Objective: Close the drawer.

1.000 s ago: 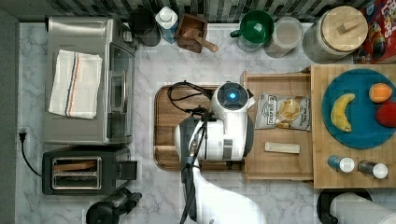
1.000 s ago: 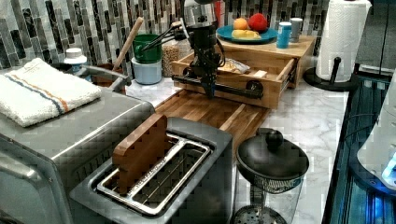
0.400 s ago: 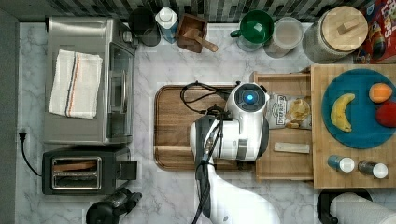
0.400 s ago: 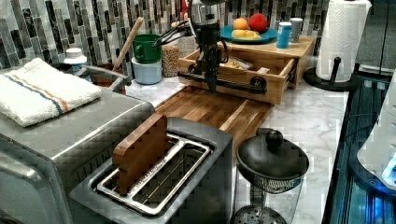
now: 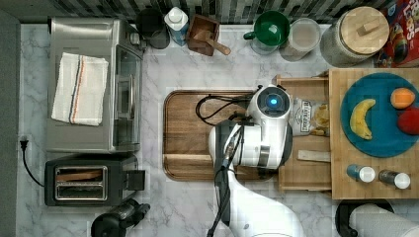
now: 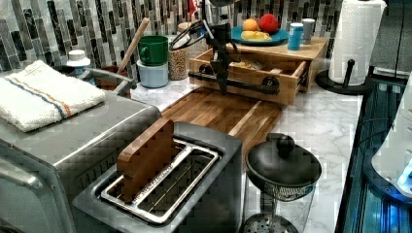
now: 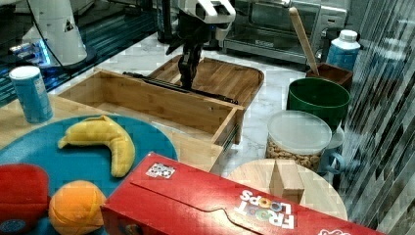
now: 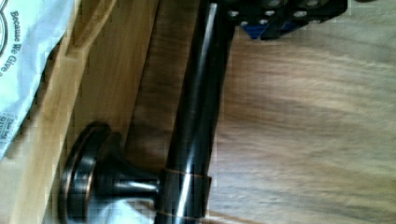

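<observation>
One drawer [image 5: 306, 170], light bamboo with a black bar handle [image 6: 233, 81], sat part-way out from under the flat light-wood top [image 5: 341, 182] when you stopped here; in the top view it stuck out toward the top view's left, its front edge touching or overlapping the dark brown board [image 5: 188, 133] on the marble counter [image 5: 197, 59]. You had the gripper [image 7: 187, 81] down at the handle, roughly mid-bar in the right view, arm body covering the drawer front from above. Whether the fingers were spread or pinched on the bar, you couldn't tell: the left view had them as one dark column at the bar, and the wrist view only caught a black finger tip [image 8: 280, 18] right by the bar's rod, with one round mount [image 8: 88, 177] fixed to the drawer face. Inside the drawer a snack bag [image 5: 309, 116] and a pale flat stick [image 5: 314, 155] lay well apart. On the top sat a blue plate [image 5: 380, 143] with a banana [image 5: 360, 118], an orange [image 5: 402, 98] and a red fruit [image 5: 410, 121], plus two small shakers [image 5: 365, 174] near its edge. A toaster [image 5: 89, 185] and a toaster oven [image 5: 94, 84] with a folded towel [image 5: 79, 89] stood at the top view's left, well apart from the drawer.
</observation>
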